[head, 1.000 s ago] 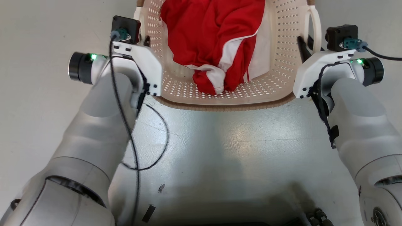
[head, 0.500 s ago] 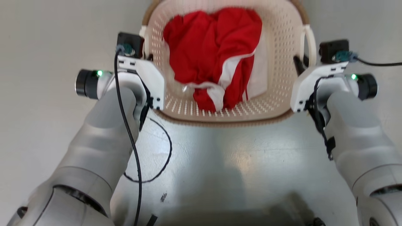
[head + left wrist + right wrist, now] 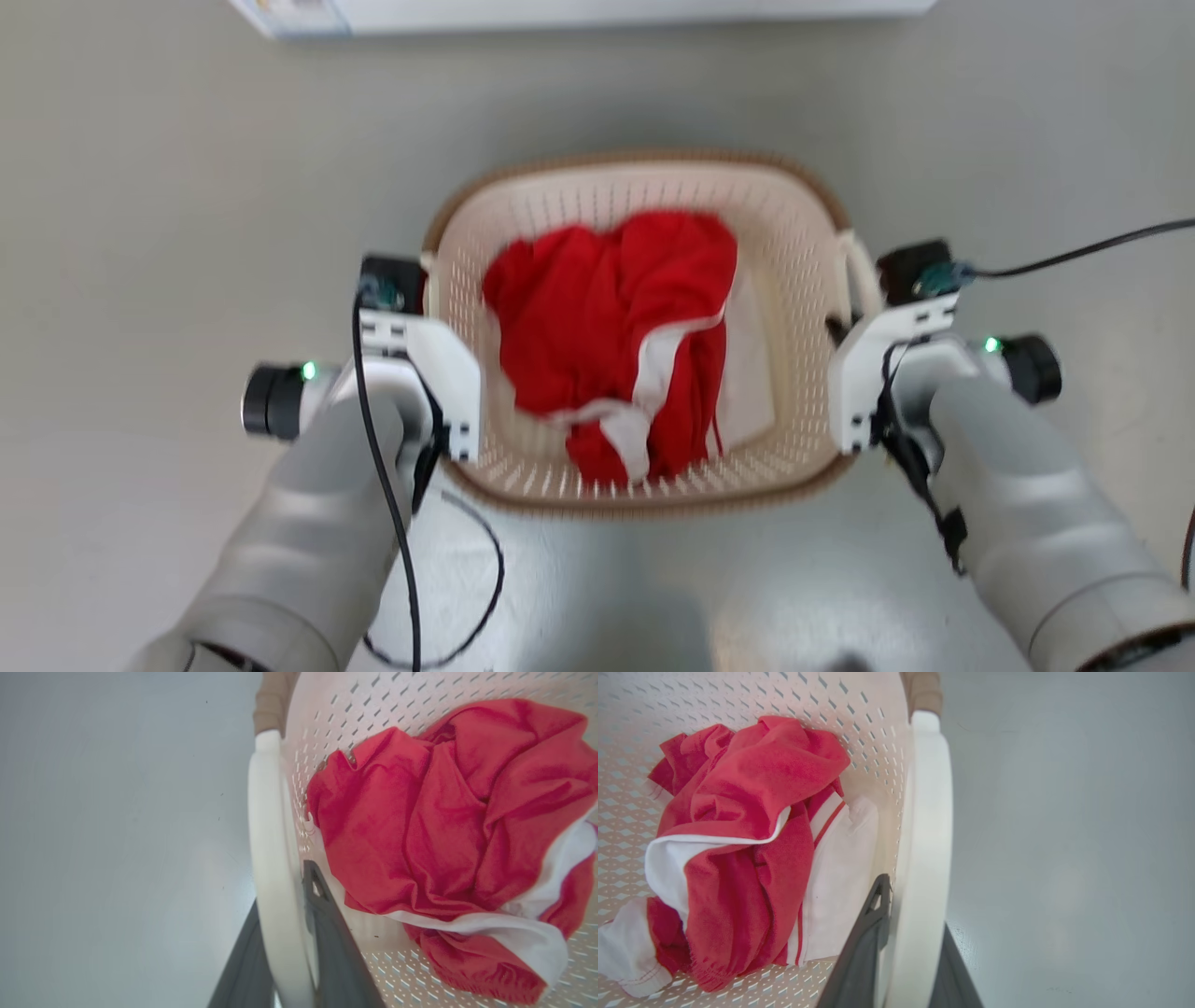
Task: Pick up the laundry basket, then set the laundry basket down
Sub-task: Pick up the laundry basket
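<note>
The laundry basket, cream-white and perforated with a brown rim, sits centred between my two arms in the head view. A red and white garment lies bunched inside it. My left gripper is shut on the basket's left white handle, one dark finger inside the wall and one outside. My right gripper is likewise shut on the right handle, which its fingers straddle. I cannot tell whether the basket is off the floor.
Pale grey floor surrounds the basket on all sides. The lower edge of a white appliance runs along the top of the head view. A black cable trails off to the right from my right wrist.
The head camera has moved: basket and arms now look smaller and lower in the picture, and the white appliance edge has come into view. Both grips on the handles are unchanged.
</note>
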{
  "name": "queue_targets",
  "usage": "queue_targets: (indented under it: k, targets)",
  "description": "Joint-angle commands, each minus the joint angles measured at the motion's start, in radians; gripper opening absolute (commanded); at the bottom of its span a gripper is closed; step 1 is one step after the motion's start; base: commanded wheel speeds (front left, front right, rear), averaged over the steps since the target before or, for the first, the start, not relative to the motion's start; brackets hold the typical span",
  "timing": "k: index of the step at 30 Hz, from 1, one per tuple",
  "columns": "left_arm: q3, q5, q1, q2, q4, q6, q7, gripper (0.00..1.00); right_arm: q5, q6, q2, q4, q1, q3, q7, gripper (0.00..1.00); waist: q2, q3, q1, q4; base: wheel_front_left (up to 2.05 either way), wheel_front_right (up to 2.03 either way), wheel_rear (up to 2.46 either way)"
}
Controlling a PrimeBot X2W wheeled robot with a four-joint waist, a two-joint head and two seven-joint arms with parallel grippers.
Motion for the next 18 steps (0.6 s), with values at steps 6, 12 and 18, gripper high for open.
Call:
queue_targets:
  k: [6, 12, 18]
  targets:
    - [-0.004, -0.022, 0.094, 0.025, -0.005, -0.013, 0.031, 0.0, 0.076, 0.008, 0.017, -0.058, 0.139, 0.148, 0.087, 0.0, 0.0, -0.204, 0.0, -0.042, 0.0, 0.0, 0.0]
    - [-0.013, -0.035, 0.171, 0.027, -0.001, -0.024, 0.083, 0.0, 0.137, 0.008, 0.017, -0.082, 0.211, 0.224, 0.15, 0.0, 0.0, -0.329, 0.0, -0.061, 0.0, 0.0, 0.0]
    - [-0.024, -0.042, 0.23, 0.027, 0.001, -0.026, 0.111, 0.0, 0.179, 0.008, 0.017, -0.098, 0.254, 0.276, 0.188, 0.0, 0.0, -0.434, 0.0, -0.067, 0.0, 0.0, 0.0]
